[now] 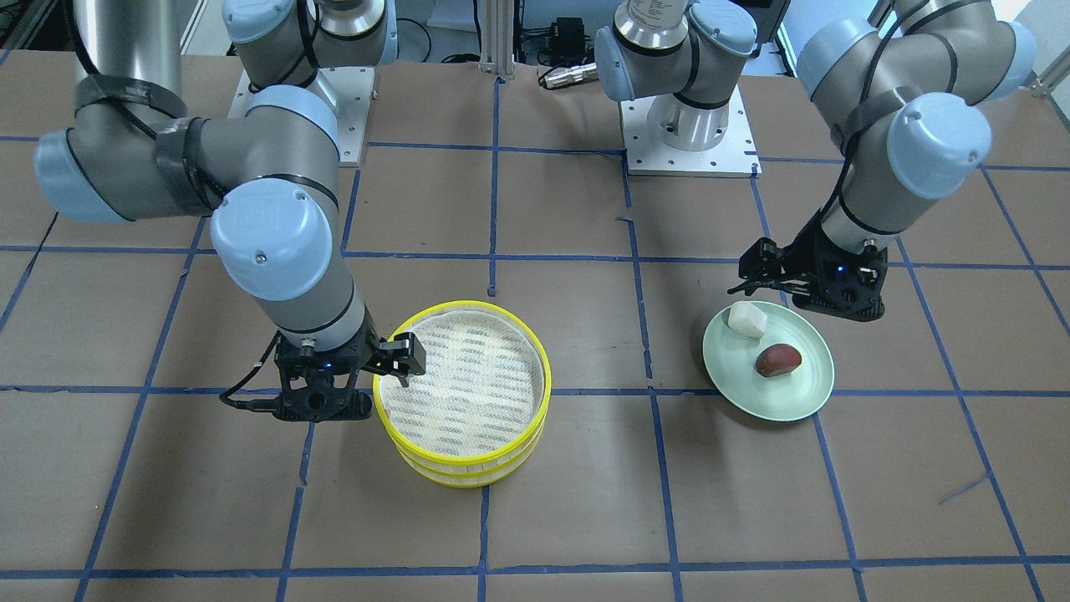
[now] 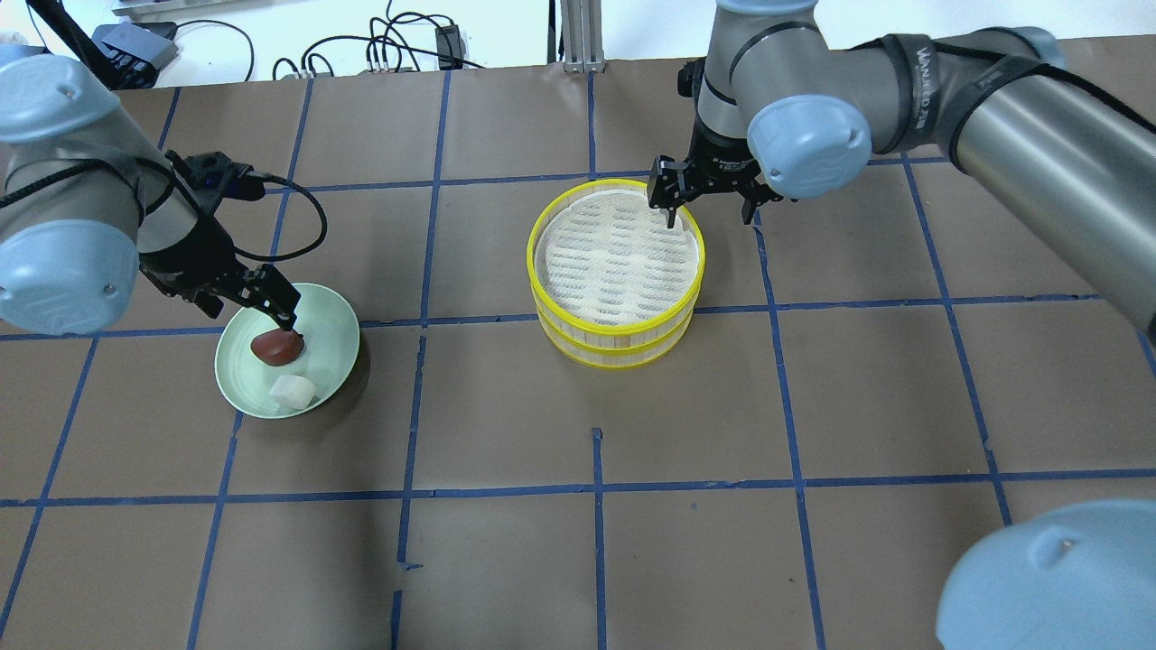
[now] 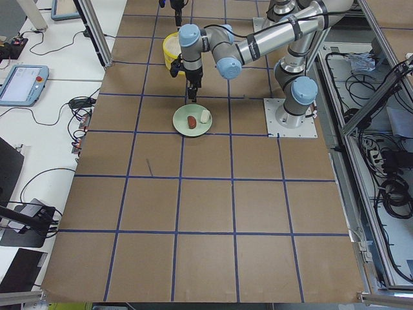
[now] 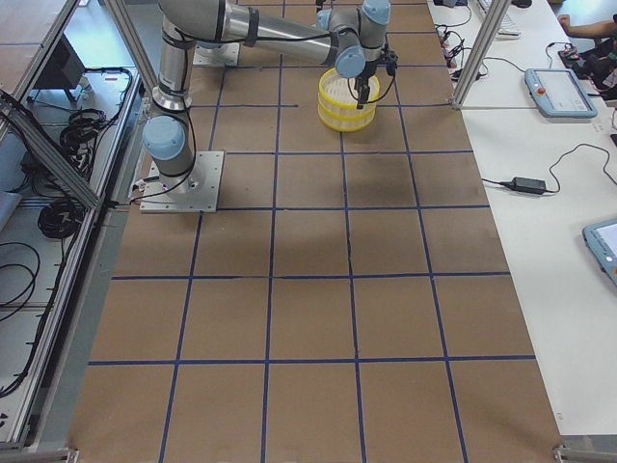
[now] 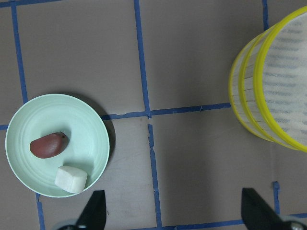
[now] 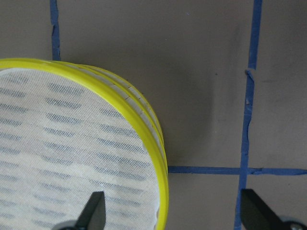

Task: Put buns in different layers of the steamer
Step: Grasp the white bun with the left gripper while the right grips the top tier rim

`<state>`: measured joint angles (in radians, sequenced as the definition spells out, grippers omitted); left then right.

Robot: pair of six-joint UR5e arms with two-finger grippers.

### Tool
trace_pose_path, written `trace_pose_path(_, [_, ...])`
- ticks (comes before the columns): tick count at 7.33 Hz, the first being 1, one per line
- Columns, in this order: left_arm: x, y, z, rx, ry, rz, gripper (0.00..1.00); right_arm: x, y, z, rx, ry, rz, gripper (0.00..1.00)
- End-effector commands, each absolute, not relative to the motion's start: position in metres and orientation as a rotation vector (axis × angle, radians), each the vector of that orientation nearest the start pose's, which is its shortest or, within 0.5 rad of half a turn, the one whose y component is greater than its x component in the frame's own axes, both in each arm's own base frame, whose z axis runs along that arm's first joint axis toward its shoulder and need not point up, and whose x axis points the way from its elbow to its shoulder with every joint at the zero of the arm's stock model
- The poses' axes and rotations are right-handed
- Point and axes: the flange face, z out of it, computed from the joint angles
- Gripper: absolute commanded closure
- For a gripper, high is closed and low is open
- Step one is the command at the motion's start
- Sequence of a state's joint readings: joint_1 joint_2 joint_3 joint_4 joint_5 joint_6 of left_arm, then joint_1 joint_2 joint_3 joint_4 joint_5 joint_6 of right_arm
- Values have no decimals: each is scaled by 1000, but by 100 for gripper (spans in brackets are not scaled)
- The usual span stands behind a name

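Findings: both buns lie on the pale green plate (image 5: pixel 72 112); neither is in a tray.

- **Buns:** In the left wrist view the reddish-brown bun (image 5: pixel 48 144) sits left of plate centre, with the white bun (image 5: pixel 71 179) just beside it at 5 o'clock.
- **Left pincer:** The left pincer (image 5: pixel 175 213) is spread wide and empty, and is the nearer one. The buns lie toward its 10 o'clock.
- **Long axis:** The brown bun runs 8 to 2 o'clock, with its point at 2.
- **Steamer:** The upper steamer tray (image 2: pixel 533 262) sits stacked on the lower steamer tray (image 2: pixel 619 354).
- **Right pincer:** The right pincer (image 2: pixel 709 209) is likewise spread and empty, straddling the upper rim at 2 o'clock overhead.
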<state>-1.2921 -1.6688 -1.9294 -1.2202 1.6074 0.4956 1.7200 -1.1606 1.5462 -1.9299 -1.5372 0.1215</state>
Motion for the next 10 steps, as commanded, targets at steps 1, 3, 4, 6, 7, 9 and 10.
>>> trace_pose_path(1, [13,-502,246,343,3154,318,0,238,-591,276,-65,3116,95,36])
trace_pose_path(3, [13,-499,219,351,3165,409,1,237,-591,272,-75,3118,106,75])
trace_pose_path(4, [9,-485,202,354,3163,478,7,237,-591,277,-78,3116,90,83])
trace_pose_path(6, [7,-477,192,349,3162,472,27,234,-588,284,-83,3121,93,92])
trace_pose_path(7, [7,-476,190,351,3163,467,55,231,-580,309,-82,3136,62,92])
trace_pose_path(9, [10,-487,216,344,3146,343,93,201,-567,372,-70,3132,0,91])
trace_pose_path(10, [13,-497,243,343,3129,250,97,163,-577,387,-65,3121,-2,90])
